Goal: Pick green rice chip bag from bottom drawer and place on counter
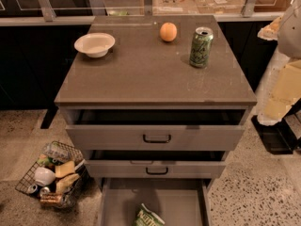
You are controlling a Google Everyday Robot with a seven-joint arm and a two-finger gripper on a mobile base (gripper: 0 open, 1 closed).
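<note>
You see the green rice chip bag (149,216) lying in the bottom drawer (122,201), which is pulled fully out; the bag sits near the drawer's front, a little left of centre, and the frame's lower edge cuts it off. Above it, the middle drawer (156,168) and the top drawer (156,136) each stand partly open, both with black handles. The grey-brown surface (141,74) of the cabinet carries 3 things, well apart from one another: a white bowl (94,44) at the back left, an orange (168,31) at the back centre, and an upright green can (201,47) at the back right. The gripper (282,95) is probably the pale cream shape at the far right edge, off the cabinet's right side, above the level of the surface and holding nothing that you can see; whether it is open or closed you cannot tell. A wire basket (51,175) of assorted items rests on the speckled floor left of the drawers.
</note>
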